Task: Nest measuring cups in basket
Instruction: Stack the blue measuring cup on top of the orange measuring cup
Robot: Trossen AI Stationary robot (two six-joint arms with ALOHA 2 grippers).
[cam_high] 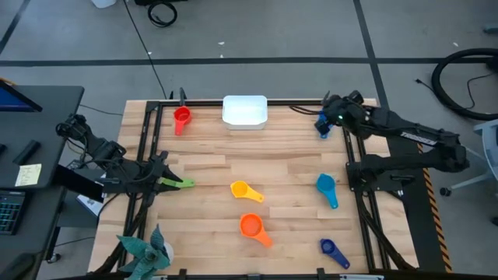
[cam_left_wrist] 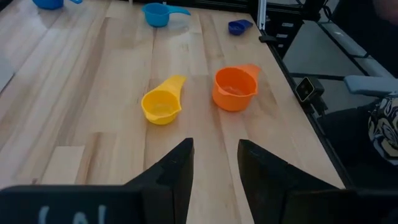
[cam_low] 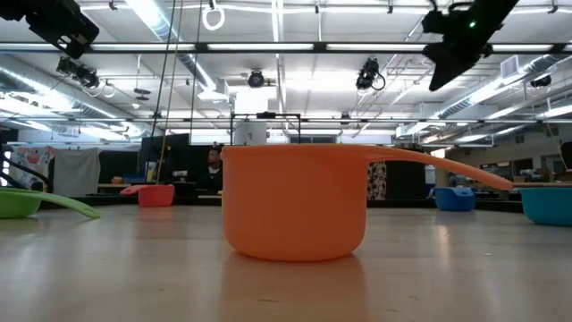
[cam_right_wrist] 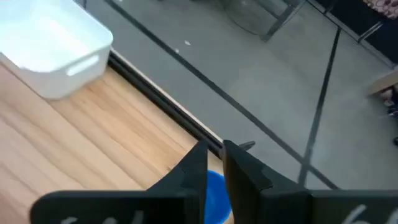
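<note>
Orange cup (cam_high: 250, 225) near front edge, yellow cup (cam_high: 240, 189) behind it. L gripper (cam_left_wrist: 214, 165) at left edge, jaws apart, empty. R gripper (cam_right_wrist: 214, 163) far right, over blue cup (cam_right_wrist: 214, 194); grip unclear. Basket (cam_high: 245, 110) far edge, centre.

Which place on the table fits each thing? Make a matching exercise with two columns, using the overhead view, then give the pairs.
Things:
1. red cup
2. white basket
3. green cup
4. dark blue cup

Places:
A. near right corner of the table
B. left edge, by the left gripper
C. middle of the far edge
D. far left corner

Pairs: 1-D, 2-C, 3-B, 4-A
</note>
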